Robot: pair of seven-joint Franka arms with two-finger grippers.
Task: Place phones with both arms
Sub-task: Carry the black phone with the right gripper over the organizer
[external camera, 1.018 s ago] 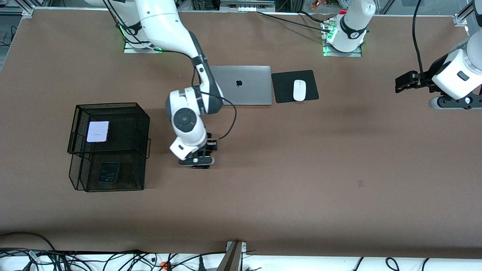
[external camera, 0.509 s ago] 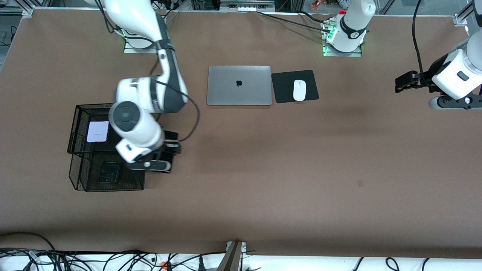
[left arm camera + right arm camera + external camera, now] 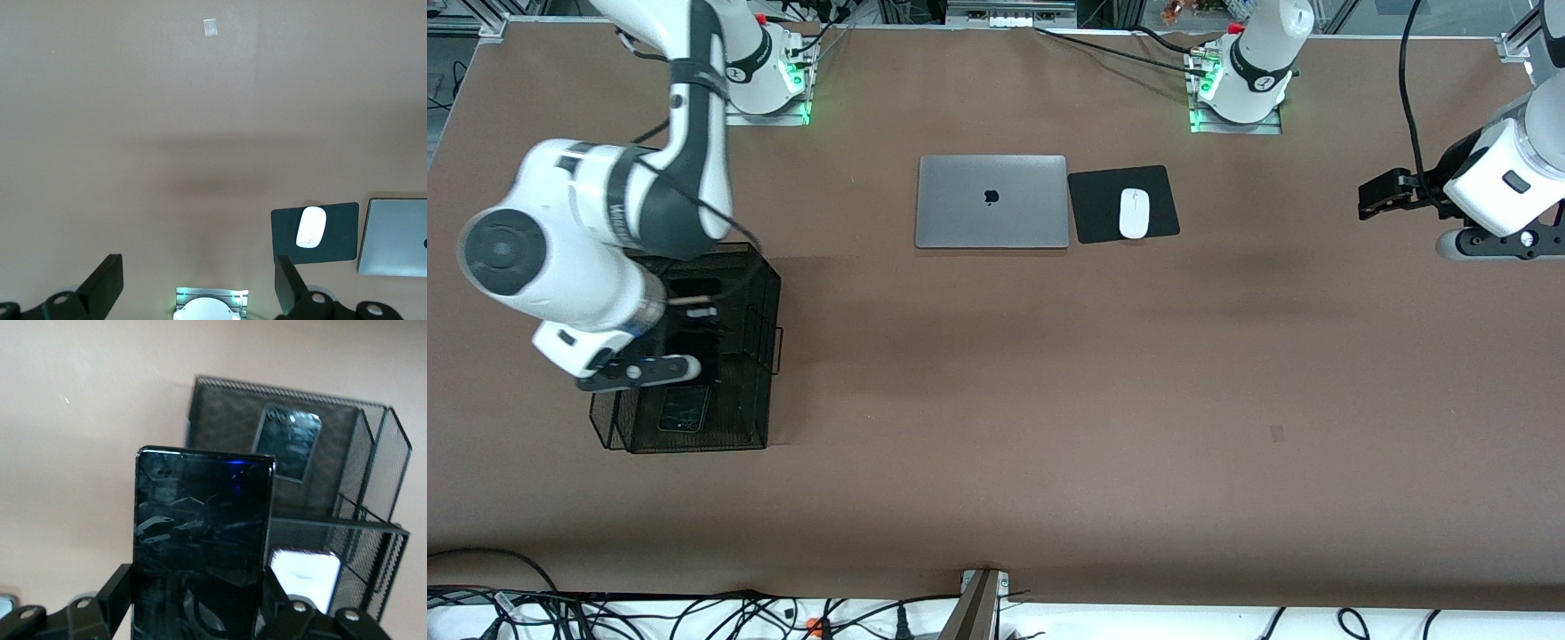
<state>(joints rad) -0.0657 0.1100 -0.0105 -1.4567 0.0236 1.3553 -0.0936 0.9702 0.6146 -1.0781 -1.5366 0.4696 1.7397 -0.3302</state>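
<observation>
Here the right pincer (image 3: 200, 613) clamps the long black phone (image 3: 200, 540) above the mesh rack (image 3: 756, 293); left pincer (image 3: 200, 287) waits, wide.

Two large robot arms with glossy white rounded shells and dark grey bands at the joints. The right arm (image 3: 618, 213) has a round grey cap on its wrist joint, a thin black cable looping alongside, and small lettering on a grey band. Its black right gripper (image 3: 197, 613) has flat angular fingers with silver screw heads. The left arm (image 3: 1507, 178) ends in a matching black left gripper (image 3: 199, 293). Both bases glow green.
</observation>
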